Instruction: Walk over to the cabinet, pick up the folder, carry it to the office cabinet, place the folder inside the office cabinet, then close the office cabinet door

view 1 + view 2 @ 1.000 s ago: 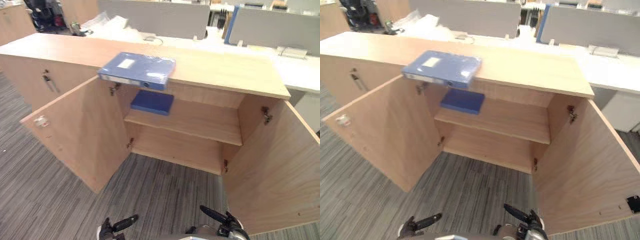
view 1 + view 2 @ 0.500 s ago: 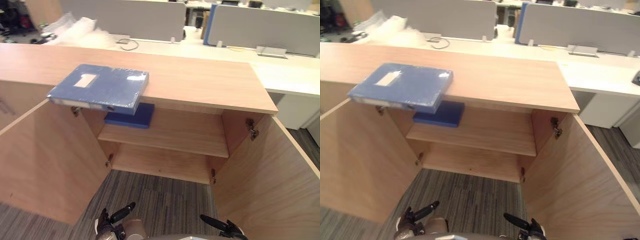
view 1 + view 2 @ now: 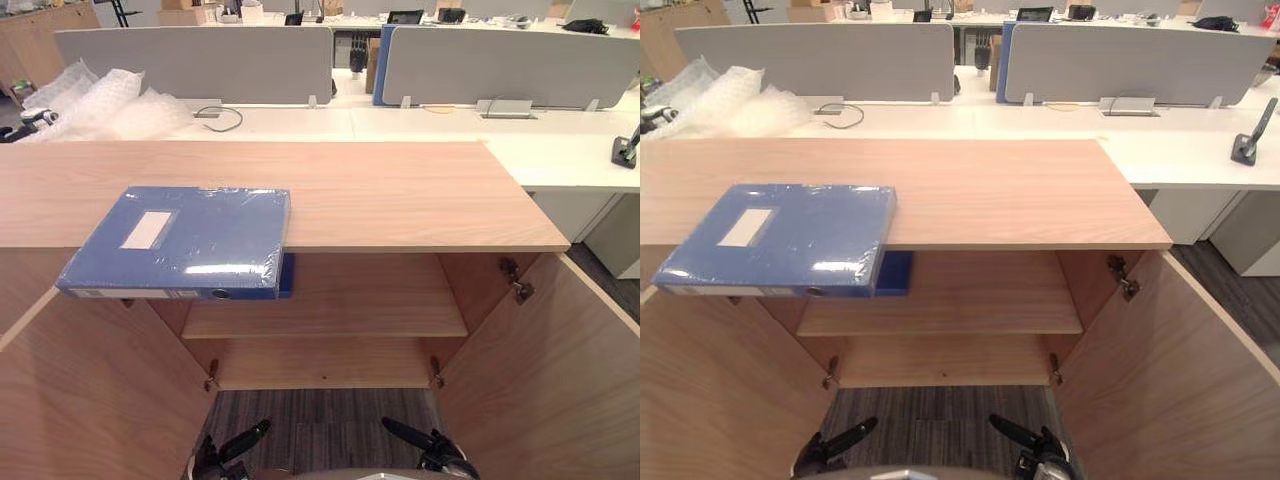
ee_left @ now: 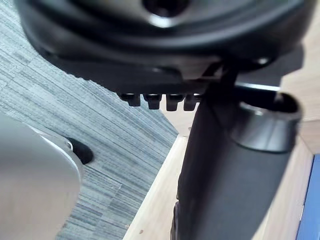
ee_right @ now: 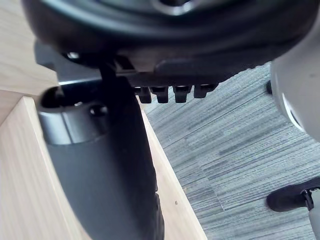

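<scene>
The cabinet (image 3: 400, 195) is seen from the front with both doors swung wide: the left door (image 3: 90, 400) at eight o'clock and the right door (image 3: 550, 380) at four o'clock. The blue folder (image 3: 180, 240) is laid flat on the cabinet's wooden top, towards nine o'clock, with its near edge and spine overhanging the front lip. It is wrapped in clear film and bears a pale label.

Inside the cabinet, two levels are exposed. On the upper shelf (image 3: 370, 310) a darker blue flat item (image 3: 895, 272) is lodged at the nine o'clock end, directly beneath the overhanging folder and largely hidden by it. The lower shelf (image 3: 320, 365) is seen below it, just above the grey striped carpet (image 3: 320, 430).

The left robot hand (image 3: 245, 440) is held low at seven o'clock and the right robot hand (image 3: 415, 438) at five o'clock, both over the carpet and well apart from the folder. In each wrist view the fingers are shown relaxed in a row with the thumb extended, and nothing is clasped.

Beyond the cabinet, at twelve o'clock, a white desk (image 3: 560, 150) is backed by grey partitions (image 3: 200, 60). On it, bubble wrap (image 3: 100, 100) is heaped at ten o'clock, with a cable (image 3: 222, 118) beside it
</scene>
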Robot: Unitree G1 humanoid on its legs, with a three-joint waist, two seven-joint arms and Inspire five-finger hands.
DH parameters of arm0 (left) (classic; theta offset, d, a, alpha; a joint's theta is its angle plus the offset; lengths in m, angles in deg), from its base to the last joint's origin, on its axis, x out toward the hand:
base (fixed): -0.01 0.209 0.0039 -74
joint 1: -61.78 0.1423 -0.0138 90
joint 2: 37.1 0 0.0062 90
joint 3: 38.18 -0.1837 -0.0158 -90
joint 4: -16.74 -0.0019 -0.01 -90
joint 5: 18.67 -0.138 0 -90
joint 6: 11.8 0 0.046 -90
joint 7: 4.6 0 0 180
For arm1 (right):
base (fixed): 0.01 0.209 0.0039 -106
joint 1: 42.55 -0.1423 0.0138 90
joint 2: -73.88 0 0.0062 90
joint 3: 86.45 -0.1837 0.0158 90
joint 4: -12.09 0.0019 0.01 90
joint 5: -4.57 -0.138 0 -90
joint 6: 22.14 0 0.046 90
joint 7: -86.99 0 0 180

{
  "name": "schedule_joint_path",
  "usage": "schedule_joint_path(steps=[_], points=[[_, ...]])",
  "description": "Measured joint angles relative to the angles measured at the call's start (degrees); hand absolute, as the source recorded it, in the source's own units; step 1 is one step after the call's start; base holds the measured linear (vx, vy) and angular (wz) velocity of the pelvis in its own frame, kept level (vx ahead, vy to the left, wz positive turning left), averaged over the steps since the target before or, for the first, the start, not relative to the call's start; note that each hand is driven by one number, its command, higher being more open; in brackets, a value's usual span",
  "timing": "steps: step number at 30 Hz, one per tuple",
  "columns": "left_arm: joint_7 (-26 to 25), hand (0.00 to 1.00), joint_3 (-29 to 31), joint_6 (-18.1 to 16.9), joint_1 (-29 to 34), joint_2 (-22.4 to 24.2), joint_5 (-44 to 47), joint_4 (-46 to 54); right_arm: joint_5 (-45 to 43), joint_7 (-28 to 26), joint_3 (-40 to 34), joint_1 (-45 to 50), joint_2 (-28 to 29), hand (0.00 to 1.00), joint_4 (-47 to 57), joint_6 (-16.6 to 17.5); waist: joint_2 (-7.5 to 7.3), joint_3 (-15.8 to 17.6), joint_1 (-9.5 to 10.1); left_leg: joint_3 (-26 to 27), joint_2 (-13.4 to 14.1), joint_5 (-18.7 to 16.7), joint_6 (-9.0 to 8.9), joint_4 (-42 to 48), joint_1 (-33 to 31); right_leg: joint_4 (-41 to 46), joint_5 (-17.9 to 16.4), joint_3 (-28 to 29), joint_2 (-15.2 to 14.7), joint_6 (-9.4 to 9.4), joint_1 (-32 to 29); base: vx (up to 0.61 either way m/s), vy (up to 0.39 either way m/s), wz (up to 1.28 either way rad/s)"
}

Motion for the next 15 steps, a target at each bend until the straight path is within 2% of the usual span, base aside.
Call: schedule_joint_path(steps=[1,2,3,4,5,6,7,8,9,10,12,13,15], points=[[0.2,1.0,0.0,0.0,0.2,0.1,0.9,0.1,0.0,-0.1,0.1,0.2,-0.2,1.0,0.5,0.0,0.12,0.1,0.01,0.0,-0.1,-0.2,-0.12,-0.1,0.2,3.7,0.0,0.6,-0.3,-0.04,-1.7,-0.08,-0.006,-0.01],[0.8,1.0,0.0,-0.1,1.0,0.2,3.1,1.2,0.1,-0.2,0.4,0.3,-0.5,1.0,1.1,0.0,-0.14,0.8,0.04,-0.1,-0.6,-1.1,-0.24,0.0,0.9,11.3,0.7,2.1,-1.7,-1.12,-5.0,-0.09,-0.003,0.06],[1.5,1.0,0.0,-0.3,1.8,0.4,6.9,1.9,0.2,-0.4,0.5,0.5,-0.7,1.0,2.0,0.0,-0.33,1.1,0.04,-0.6,-0.8,-1.4,-0.19,0.1,1.6,18.0,2.9,4.0,-2.1,-4.55,-8.0,-0.09,-0.011,0.09],[1.8,1.0,0.0,-0.4,2.4,0.4,8.5,2.3,0.5,-0.5,0.8,1.0,-0.8,1.0,2.1,0.3,0.01,1.2,-0.1,-1.0,-0.6,-1.5,-0.16,0.1,1.8,20.6,3.4,5.2,-1.7,-5.15,-9.4,-0.07,-0.034,0.23],[2.1,1.0,0.1,-0.7,2.7,0.4,13.0,2.8,0.5,-0.5,2.2,1.2,-1.0,1.0,2.5,0.6,-0.27,1.1,-0.06,-2.1,-0.1,-1.6,-0.29,0.4,1.6,21.8,-0.3,7.2,-0.8,-3.64,-10.9,-0.05,-0.048,0.28],[2.2,1.0,0.0,-0.8,2.7,0.4,14.8,3.2,0.5,-0.5,2.9,1.3,-1.1,1.0,2.7,0.5,-0.36,1.2,-0.03,-2.8,0.1,-1.7,-0.38,0.7,0.9,20.8,-2.3,7.8,0.0,-2.92,-11.4,-0.1,-0.127,0.51],[2.7,1.0,-0.1,-1.3,2.8,0.5,17.6,4.0,0.5,-0.6,4.3,1.4,-1.1,1.0,2.7,0.5,-0.72,1.3,-0.05,-4.3,0.2,-1.7,-0.4,0.9,0.5,15.2,-4.0,8.9,1.8,-2.78,-11.3,-0.09,-0.196,0.61],[3.2,1.0,-0.1,-2.1,3.6,0.4,20.3,5.4,0.5,-0.6,5.2,1.7,-1.0,1.0,2.5,0.3,-1.71,1.2,-0.15,-5.9,-0.4,-1.7,-0.75,1.3,0.0,7.4,-3.8,10.5,3.0,-2.03,-9.8,-0.07,-0.233,0.69],[3.1,1.0,0.0,-2.3,3.8,0.6,22.0,5.8,0.4,-0.6,5.2,2.1,-0.8,1.0,2.4,0.4,-2.11,0.9,-0.23,-6.9,-0.6,-1.7,-1.4,1.6,-0.4,5.2,-4.9,10.5,3.1,-1.66,-8.4,0.03,-0.242,0.6],[3.2,1.0,0.0,-2.6,4.1,1.3,26.1,6.8,0.0,-0.4,4.9,2.6,-0.9,1.0,1.8,0.4,-2.52,0.0,0.5,-7.9,-0.6,-1.3,-2.53,1.5,-1.2,-0.8,-6.7,9.4,3.4,-1.05,-6.0,0.05,-0.197,0.41],[2.6,1.0,0.1,-3.8,4.5,3.0,32.6,7.9,-0.1,-0.1,4.9,2.2,-2.1,1.0,1.7,0.0,-0.84,0.2,0.41,-10.2,0.8,-0.1,-3.81,0.6,-1.8,-3.8,-6.5,7.1,5.3,-1.61,-5.0,0.03,-0.237,0.35],[2.5,1.0,-0.4,-3.8,4.5,3.0,34.2,8.1,0.0,-0.1,5.0,2.5,-2.3,1.0,1.7,-0.1,-0.71,0.0,0.4,-10.9,1.1,0.4,-4.3,0.0,-1.8,-4.4,-6.4,6.3,5.7,-1.76,-4.5,0.01,-0.233,0.48],[1.5,1.0,-2.2,-4.3,4.5,2.9,39.5,10.9,0.2,0.2,5.9,3.9,-2.3,1.0,1.6,-0.6,-1.42,-0.5,0.39,-13.3,2.4,1.3,-5.37,-1.8,-1.5,-8.3,-5.4,3.4,7.4,-2.46,-1.9,0.03,-0.181,0.5]])
